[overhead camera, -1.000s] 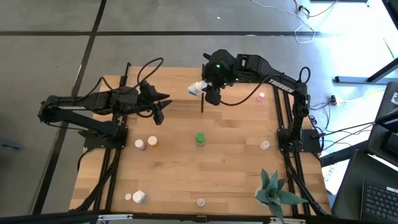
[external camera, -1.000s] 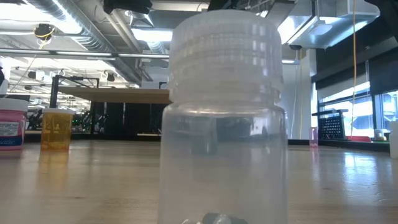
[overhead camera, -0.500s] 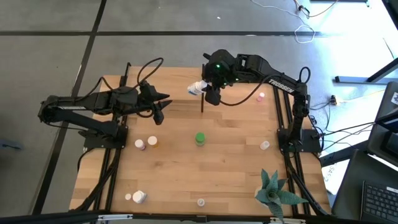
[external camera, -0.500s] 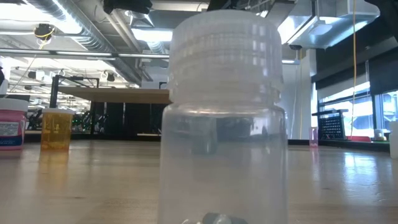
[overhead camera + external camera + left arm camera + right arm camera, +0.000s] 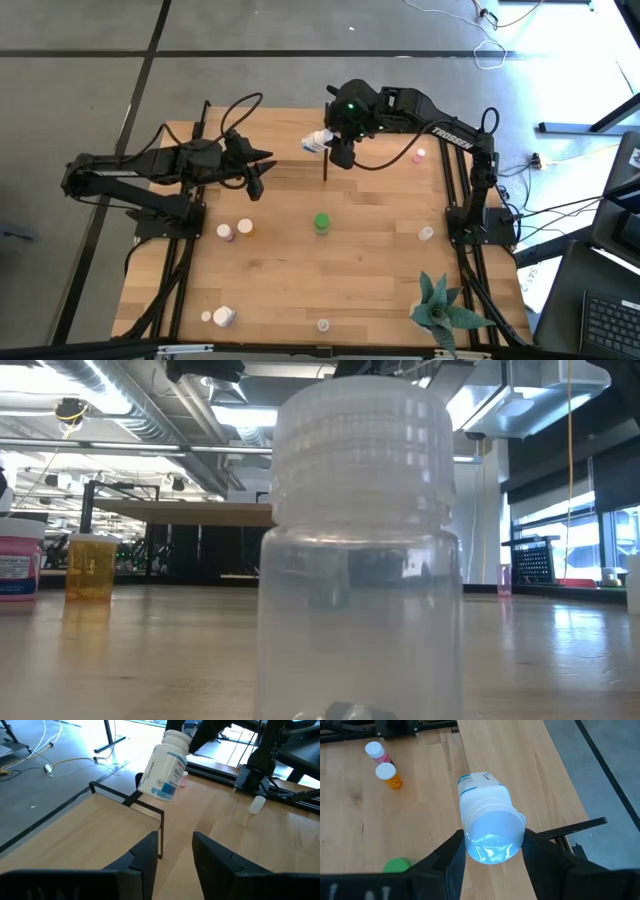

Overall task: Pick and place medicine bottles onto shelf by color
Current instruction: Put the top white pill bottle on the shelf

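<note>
My right gripper (image 5: pixel 333 150) is shut on a white medicine bottle with a blue-and-white label (image 5: pixel 165 766). It holds the bottle tilted in the air over the near right corner of the shelf (image 5: pixel 75 825), a light wood platform with thin black posts. My left gripper (image 5: pixel 175 855) hovers open over the shelf's left part (image 5: pixel 257 188), pointing at the held bottle, with nothing between its fingers. A green bottle (image 5: pixel 322 222) stands on the tabletop, and so do a pink (image 5: pixel 376 751) and an orange one (image 5: pixel 387 775). My right gripper pinches the white bottle's capped upper end (image 5: pixel 492 837) between its two fingers (image 5: pixel 452 857). The fingers come slanting down from the table's right and far side. The bottle hangs clear of the shelf, tilted, with its bottom end (image 5: pixel 470 780) pointing down and away.
More small bottles stand about the table: white ones at the near left (image 5: pixel 222 317), a clear one at the near edge (image 5: pixel 323 325) filling the low view (image 5: pixel 360 560), one at the right (image 5: pixel 425 234), a pink one far right (image 5: pixel 420 155). A green spiky plant (image 5: pixel 440 310) stands near right.
</note>
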Controlling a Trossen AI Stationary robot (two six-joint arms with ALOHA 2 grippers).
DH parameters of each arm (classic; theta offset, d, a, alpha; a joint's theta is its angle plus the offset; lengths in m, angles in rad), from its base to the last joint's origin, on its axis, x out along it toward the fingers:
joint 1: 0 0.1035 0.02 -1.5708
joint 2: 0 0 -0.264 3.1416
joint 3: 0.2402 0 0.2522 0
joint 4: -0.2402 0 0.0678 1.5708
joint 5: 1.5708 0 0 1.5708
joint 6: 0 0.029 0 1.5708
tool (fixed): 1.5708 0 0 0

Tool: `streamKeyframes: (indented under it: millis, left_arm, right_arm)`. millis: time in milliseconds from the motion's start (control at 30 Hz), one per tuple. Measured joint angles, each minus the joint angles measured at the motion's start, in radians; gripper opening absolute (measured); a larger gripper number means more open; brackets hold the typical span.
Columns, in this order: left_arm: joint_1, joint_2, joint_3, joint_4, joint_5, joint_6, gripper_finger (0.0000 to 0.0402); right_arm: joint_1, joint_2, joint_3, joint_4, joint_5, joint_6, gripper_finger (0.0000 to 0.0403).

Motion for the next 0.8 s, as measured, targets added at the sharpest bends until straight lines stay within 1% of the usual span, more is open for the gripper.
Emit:
streamKeyframes:
  millis: [800]
  left_arm:
    - [0.000, 0.000, 0.001, 0.012, 0.000, 0.000, 0.0115]
  right_arm:
    - [0.000, 0.000, 0.000, 0.014, -0.014, 0.008, 0.0174]
